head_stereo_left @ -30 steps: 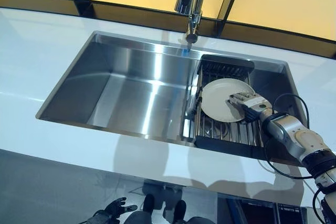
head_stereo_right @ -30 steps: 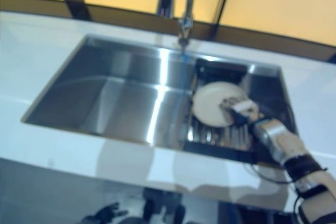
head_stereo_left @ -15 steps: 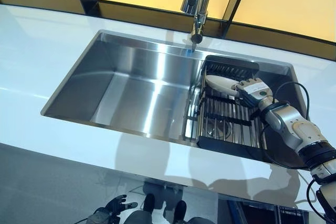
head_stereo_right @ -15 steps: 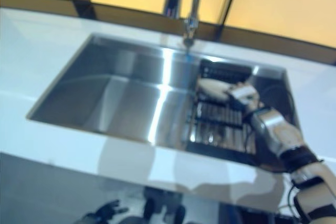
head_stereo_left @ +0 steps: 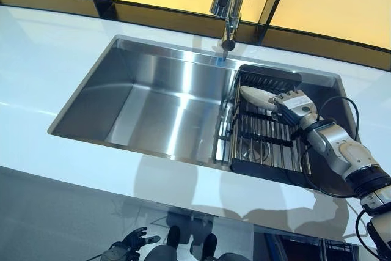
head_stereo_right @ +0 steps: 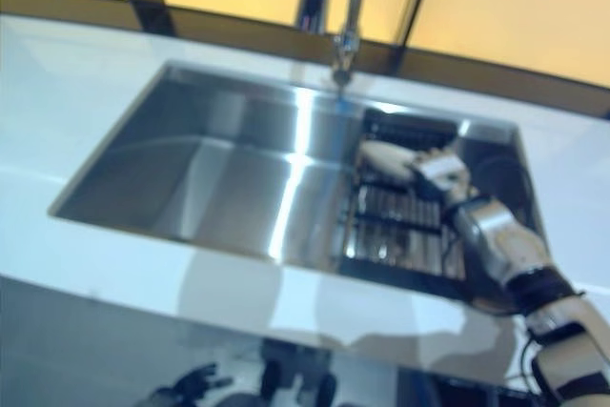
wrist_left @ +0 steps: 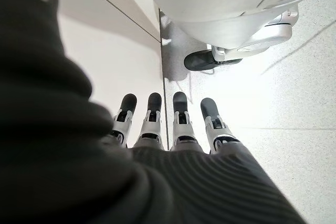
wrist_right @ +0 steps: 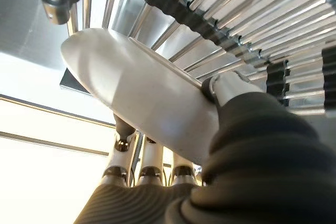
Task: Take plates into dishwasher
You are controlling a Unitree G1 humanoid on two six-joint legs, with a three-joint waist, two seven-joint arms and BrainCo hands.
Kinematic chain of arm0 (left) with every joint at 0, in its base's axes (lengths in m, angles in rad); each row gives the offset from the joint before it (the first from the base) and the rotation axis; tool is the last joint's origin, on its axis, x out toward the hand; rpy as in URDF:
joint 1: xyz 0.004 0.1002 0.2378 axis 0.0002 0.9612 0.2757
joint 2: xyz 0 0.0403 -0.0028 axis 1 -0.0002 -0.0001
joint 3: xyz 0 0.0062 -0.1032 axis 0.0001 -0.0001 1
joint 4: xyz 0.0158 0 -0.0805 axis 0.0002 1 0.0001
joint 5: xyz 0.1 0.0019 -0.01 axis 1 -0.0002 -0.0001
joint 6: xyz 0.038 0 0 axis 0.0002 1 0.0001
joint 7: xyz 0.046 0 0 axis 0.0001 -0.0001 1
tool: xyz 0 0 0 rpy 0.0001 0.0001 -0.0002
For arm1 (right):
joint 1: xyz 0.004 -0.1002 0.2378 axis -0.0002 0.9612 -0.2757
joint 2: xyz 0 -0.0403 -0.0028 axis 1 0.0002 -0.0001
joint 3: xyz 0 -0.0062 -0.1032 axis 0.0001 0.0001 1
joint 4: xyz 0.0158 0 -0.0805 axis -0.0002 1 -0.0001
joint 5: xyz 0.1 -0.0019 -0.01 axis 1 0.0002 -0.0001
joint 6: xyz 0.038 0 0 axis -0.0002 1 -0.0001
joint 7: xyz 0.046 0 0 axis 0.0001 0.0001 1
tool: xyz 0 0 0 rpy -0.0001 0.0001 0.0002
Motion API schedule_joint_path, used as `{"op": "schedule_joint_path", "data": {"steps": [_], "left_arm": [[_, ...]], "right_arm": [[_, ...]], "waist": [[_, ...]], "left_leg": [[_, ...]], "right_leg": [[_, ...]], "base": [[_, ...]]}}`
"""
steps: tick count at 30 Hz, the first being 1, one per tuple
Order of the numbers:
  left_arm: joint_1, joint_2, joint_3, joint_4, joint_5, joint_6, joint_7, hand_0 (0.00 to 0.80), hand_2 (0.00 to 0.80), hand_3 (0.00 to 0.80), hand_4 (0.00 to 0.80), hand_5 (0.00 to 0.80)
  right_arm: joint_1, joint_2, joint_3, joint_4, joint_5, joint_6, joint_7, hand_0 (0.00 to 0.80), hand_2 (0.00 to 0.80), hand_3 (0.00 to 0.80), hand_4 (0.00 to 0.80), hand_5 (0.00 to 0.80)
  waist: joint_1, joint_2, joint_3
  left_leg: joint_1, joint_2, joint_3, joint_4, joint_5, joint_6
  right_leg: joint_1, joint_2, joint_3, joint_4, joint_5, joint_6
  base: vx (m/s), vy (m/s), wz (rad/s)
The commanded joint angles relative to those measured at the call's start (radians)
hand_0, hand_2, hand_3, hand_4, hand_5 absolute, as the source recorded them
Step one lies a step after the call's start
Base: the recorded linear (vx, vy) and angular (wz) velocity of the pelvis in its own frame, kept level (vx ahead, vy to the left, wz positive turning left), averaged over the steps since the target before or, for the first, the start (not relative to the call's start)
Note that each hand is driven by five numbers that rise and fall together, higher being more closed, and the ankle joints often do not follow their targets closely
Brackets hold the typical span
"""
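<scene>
A white plate (head_stereo_left: 255, 96) is held nearly edge-on over the back part of the black wire dish rack (head_stereo_left: 269, 139), which sits in the right end of the steel sink (head_stereo_left: 153, 105). My right hand (head_stereo_left: 293, 106) is shut on the plate's right rim. In the right wrist view the thumb (wrist_right: 231, 85) presses one face of the plate (wrist_right: 139, 90) and the fingers (wrist_right: 150, 167) lie behind the other, with the rack's bars (wrist_right: 252, 14) past them. My left hand (head_stereo_left: 131, 241) hangs low beside the counter front, its fingers (wrist_left: 179, 121) straight and holding nothing.
A chrome faucet (head_stereo_left: 229, 1) stands behind the sink, its spout just left of the rack. White countertop (head_stereo_left: 49, 53) runs all round the basin. The sink's left part is bare steel. A dark window frame (head_stereo_left: 183, 19) lines the back.
One second ago the plate showed its full face above the rack's middle. My right hand has turned it edge-on and carried it toward the rack's back. Since half a second ago it has hardly moved.
</scene>
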Motion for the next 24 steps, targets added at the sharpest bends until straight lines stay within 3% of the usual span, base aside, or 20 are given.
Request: {"op": "schedule_joint_path", "data": {"steps": [1,14,24], "left_arm": [[-0.012,-0.030,-0.014,0.032,-0.027,-0.025,0.005,0.000,0.000,0.000,0.000,0.000],[0.027,-0.041,0.004,0.040,-0.017,-0.028,0.006,0.000,0.000,0.000,0.000,0.000],[0.053,-0.046,0.032,0.058,-0.003,-0.035,0.004,0.000,0.000,0.000,0.000,0.000]], "right_arm": [[-0.005,-0.028,-0.076,-0.043,0.051,0.064,-0.051,0.800,0.800,0.800,0.800,0.800],[0.043,-0.091,-0.184,-0.114,0.060,0.068,-0.100,0.800,0.800,0.800,0.800,0.800],[0.123,-0.160,-0.344,-0.279,0.071,0.024,-0.226,0.800,0.800,0.800,0.800,0.800]], "waist": [[0.007,0.006,-0.044],[-0.009,0.007,-0.087],[-0.042,0.011,-0.125]], "left_leg": [[0.026,-0.008,0.056,-0.003,-0.110,0.051],[0.051,-0.010,0.058,-0.003,-0.122,0.050],[0.072,-0.011,0.074,-0.003,-0.138,0.054]], "right_leg": [[-0.014,0.015,0.048,0.082,-0.104,0.010],[0.015,0.016,0.056,0.065,-0.104,0.012],[0.030,0.016,0.081,0.063,-0.106,0.020]], "base": [[0.000,0.000,0.00],[0.000,0.000,0.00],[-0.006,0.022,-0.02]]}}
